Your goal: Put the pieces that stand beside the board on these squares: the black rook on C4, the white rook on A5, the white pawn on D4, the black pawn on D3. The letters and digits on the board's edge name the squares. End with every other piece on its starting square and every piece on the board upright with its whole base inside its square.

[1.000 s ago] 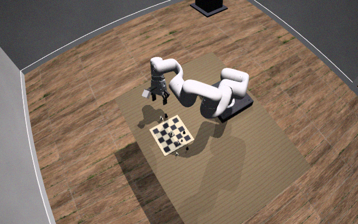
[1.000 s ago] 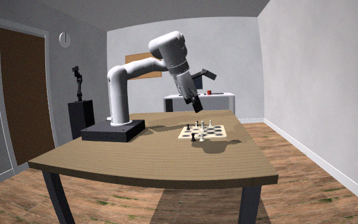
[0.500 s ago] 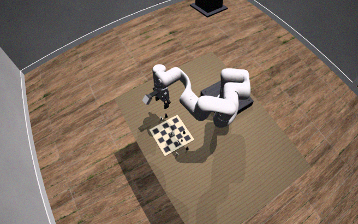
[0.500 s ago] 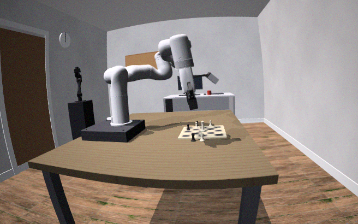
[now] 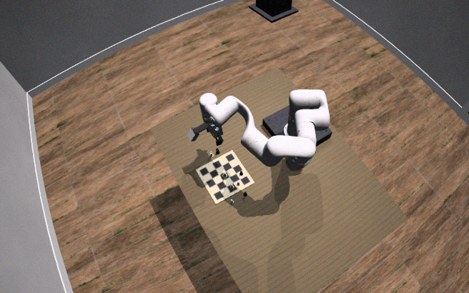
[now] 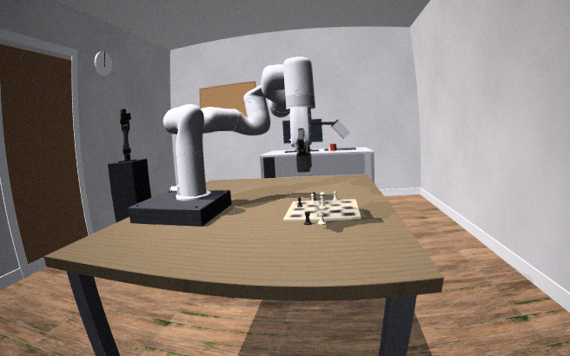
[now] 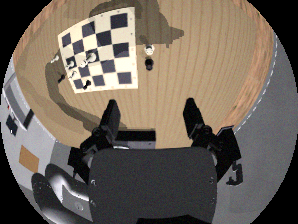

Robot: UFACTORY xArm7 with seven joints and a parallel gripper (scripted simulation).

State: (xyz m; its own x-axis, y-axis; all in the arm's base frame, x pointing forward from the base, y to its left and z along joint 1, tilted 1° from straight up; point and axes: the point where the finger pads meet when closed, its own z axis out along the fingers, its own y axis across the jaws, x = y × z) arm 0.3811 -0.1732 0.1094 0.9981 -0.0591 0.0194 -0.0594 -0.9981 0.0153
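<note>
above the far edge of the small checkered chess board (image 5: 214, 196), the dark claw (image 5: 218, 141) hung with jaws wide apart and empty. two small pieces (image 5: 214, 153) stood close together beside the board on the wooden counter (image 5: 322, 200); descending carelessly could knock over one.

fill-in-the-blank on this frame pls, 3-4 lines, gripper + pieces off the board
1. The gripper is ____ and holds nothing.
2. In the top view, ____ pieces stand on the table beside the board, in pairs at opposite edges.
3. The gripper hangs ____ the table, touching no piece.
4. The arm's base stands on the ____.

Missing words: open; four; above; table
</note>
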